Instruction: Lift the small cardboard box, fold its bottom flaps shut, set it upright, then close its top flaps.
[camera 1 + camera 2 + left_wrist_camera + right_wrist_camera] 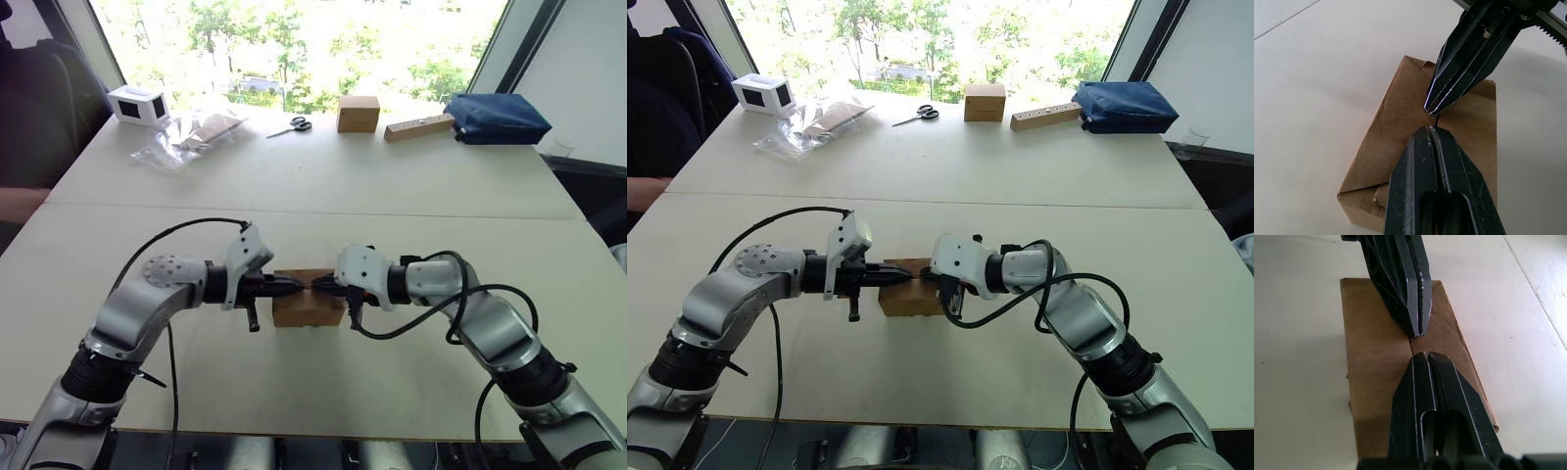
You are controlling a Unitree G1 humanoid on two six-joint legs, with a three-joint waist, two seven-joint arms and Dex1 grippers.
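Note:
The small cardboard box [306, 309] lies flat on the table in front of me, plain brown, with a seam across its upward face [1371, 347]. My left gripper [297, 285] comes in from the left and is shut, its tips resting on that face. From the right, my right gripper [319, 285] is shut too, tip almost against the left one over the seam. The left wrist view shows my left gripper [1431, 129] just short of the right gripper [1432, 110] above the box [1396, 132]. The flaps on that face lie flat; whether they are the bottom flaps or the top flaps I cannot tell.
Along the far edge stand a white box with dark windows [137, 104], a clear plastic bag [191, 137], scissors [292, 125], a brown cardboard cube [358, 114], a wooden block [419, 127] and a blue bag [495, 117]. A person's arm [20, 203] rests at the left edge.

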